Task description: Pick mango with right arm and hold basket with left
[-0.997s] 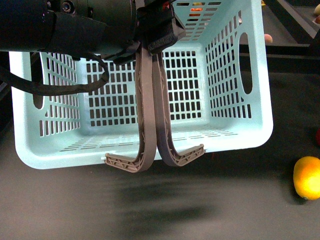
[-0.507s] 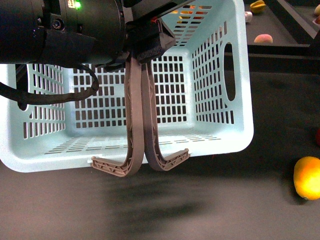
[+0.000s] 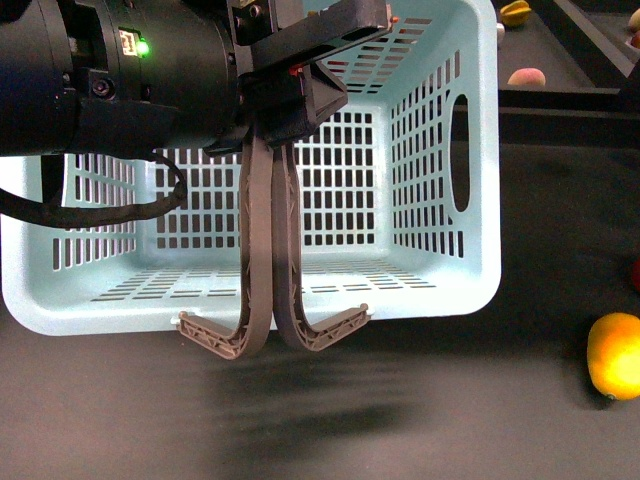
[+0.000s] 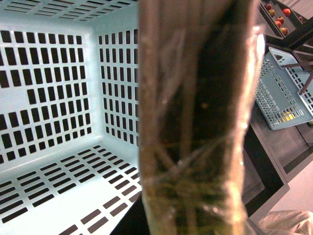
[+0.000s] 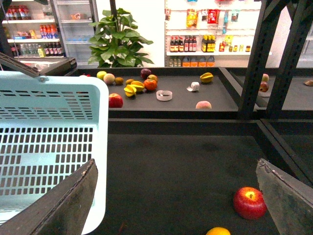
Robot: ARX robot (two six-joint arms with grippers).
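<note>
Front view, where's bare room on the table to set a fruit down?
Free: black tabletop between the pale blue slotted plastic basket's near rim and the yellow-orange oval mango. Crowded: mid-rim, where the left arm's grey ribbed fingers hang.

Glossy slotted plastic basket (image 3: 430, 298), matt dark tabletop (image 3: 480, 405)

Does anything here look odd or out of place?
The basket looks tipped, open side facing us, with the jaws of the left gripper shut on its near rim. It's empty; the mango lies outside on the table.
</note>
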